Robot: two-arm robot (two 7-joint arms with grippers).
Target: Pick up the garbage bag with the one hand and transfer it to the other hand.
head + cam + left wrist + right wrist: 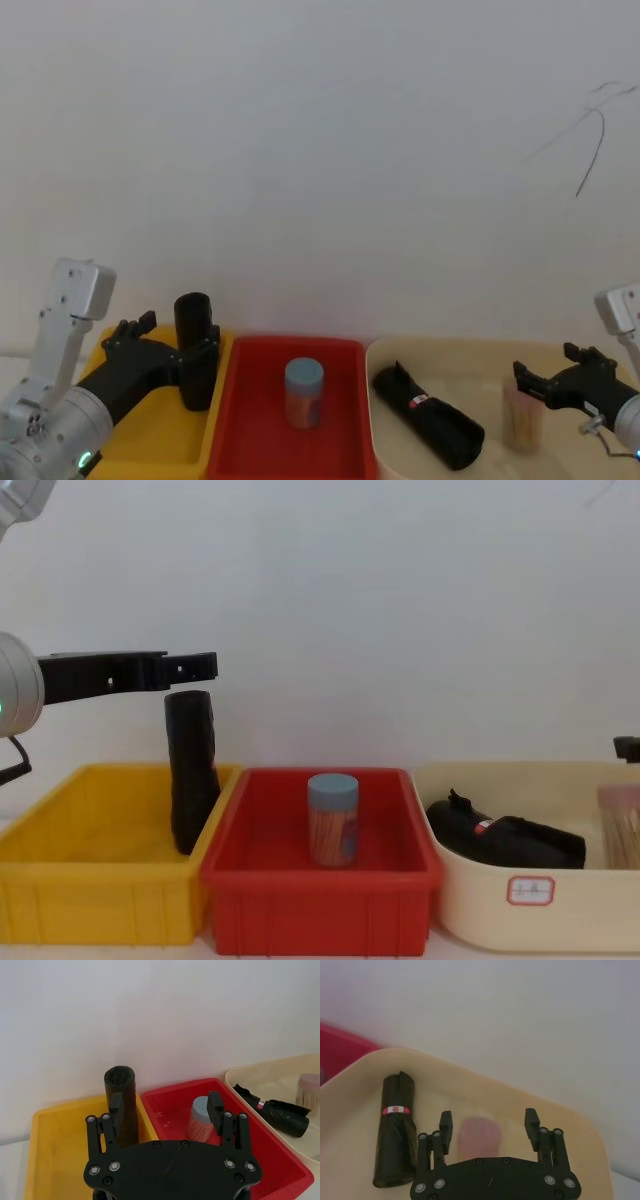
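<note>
Garbage bag point(430, 415), one labelled roll of two, lies in the cream tray point(470, 355); both grippers' jaws look spread.

You see the garbage bag point(430, 412) as crinkled, faintly glossy black plastic with a paper-like label. The yellow bin point(60, 850), red bin point(320, 900) and cream bin point(470, 910) look smooth moulded plastic. Both grippers look matt black.

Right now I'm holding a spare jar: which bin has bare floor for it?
Yellow bin: bare floor left of the upright black roll. Red bin: room around the blue-lidded jar. Cream bin is crowded: garbage bag, toothpick jar.
</note>
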